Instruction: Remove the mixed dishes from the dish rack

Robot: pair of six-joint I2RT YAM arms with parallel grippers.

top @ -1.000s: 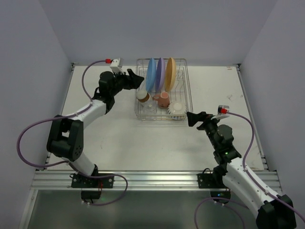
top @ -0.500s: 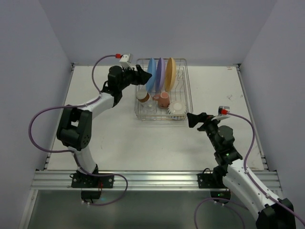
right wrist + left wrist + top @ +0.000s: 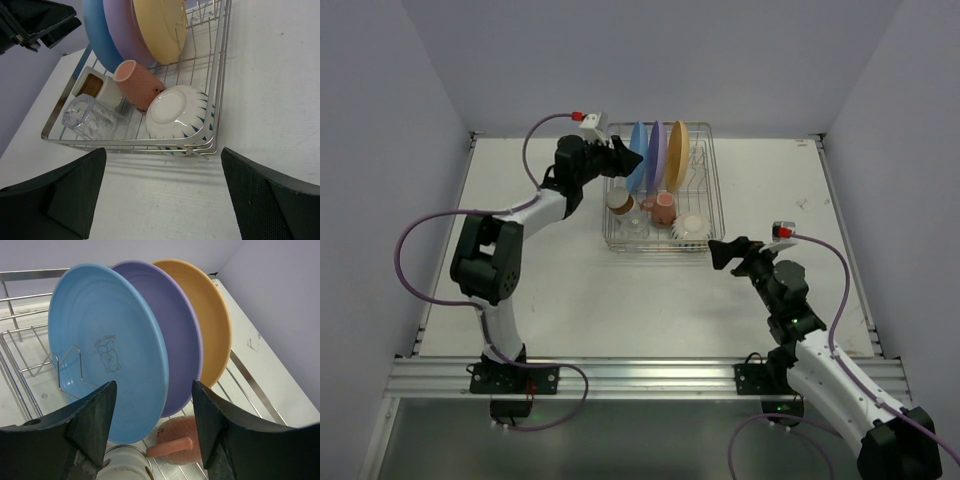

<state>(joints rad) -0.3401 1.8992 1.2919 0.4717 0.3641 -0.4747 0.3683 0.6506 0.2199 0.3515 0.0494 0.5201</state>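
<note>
The rectangular silver wire dish rack [image 3: 652,247] sits at the far middle of the white tabletop [image 3: 570,290], and every dish is in it. Three round plates stand on edge in its far half, side by side and close together: a blue plate [image 3: 107,345] on the left with a small printed figure on its face, a purple plate [image 3: 176,340] in the middle, and a yellow-orange plate [image 3: 212,315] on the right. In the near half, a pink handled mug [image 3: 137,82] lies on its side just below the plates. Left of it is a pale-walled cup with a brown band round its outside, and a small clear glass [image 3: 90,117] lies in the near left corner. A white cup with dark blue strokes round its rim [image 3: 175,112] rests bottom-up against the near right wall, just beside the mug. The left gripper [image 3: 152,392] is over the rack's far left side, at the blue plate. Its black jaws stand moderately apart and hold nothing, and in the left wrist view the plate's lower rim shows between them. I cannot tell whether either finger touches the plate. The right gripper [image 3: 164,152] hangs above the bare table just outside the rack's near right corner, with its jaws spread wide and empty, facing the white cup. A purple cable [image 3: 408,262] loops off the left arm.
</note>
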